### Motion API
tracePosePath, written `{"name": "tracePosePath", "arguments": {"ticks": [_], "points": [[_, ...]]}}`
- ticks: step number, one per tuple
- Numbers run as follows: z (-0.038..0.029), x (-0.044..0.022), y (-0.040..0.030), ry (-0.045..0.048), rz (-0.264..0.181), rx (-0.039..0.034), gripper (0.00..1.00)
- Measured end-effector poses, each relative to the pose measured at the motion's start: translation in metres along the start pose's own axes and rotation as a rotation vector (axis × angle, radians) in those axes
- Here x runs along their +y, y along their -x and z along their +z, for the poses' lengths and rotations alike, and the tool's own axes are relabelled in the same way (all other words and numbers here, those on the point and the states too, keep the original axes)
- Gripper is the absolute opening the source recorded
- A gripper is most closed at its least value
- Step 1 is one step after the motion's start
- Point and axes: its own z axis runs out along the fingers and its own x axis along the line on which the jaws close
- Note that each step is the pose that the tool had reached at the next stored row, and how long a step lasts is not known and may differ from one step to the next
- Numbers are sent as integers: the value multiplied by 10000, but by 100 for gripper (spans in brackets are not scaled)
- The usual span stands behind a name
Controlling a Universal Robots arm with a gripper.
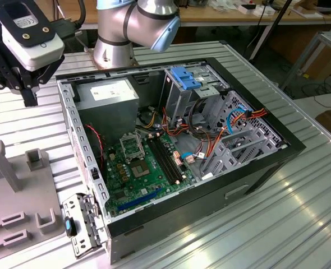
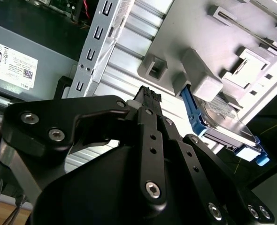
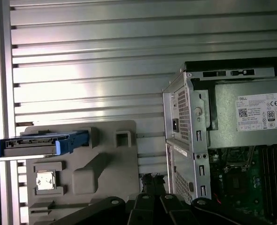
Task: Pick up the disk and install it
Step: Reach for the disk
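The gripper (image 3: 152,180), its claw drawn narrow on nothing, hangs above the grey fixture (image 3: 105,159) on the ribbed table (image 3: 82,56), well apart from the disk (image 3: 40,143) standing on edge in a fixture slot, the open computer case (image 3: 185,117) alongside.

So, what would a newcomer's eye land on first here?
The open black computer case, its green motherboard exposed, sits mid-table in the exterior view. In the first wrist view, the grey-metal disk with bright blue side rails stands on edge in a grey plastic holder beside the case.
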Motion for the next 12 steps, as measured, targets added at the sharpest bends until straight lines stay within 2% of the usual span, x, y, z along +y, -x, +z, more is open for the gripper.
{"name": "tracePosePath", "arguments": {"ticks": [4, 12], "points": [[-3, -13, -74, -1, -1, 1, 11], [-5, -29, -164, 0, 0, 0, 11]]}}
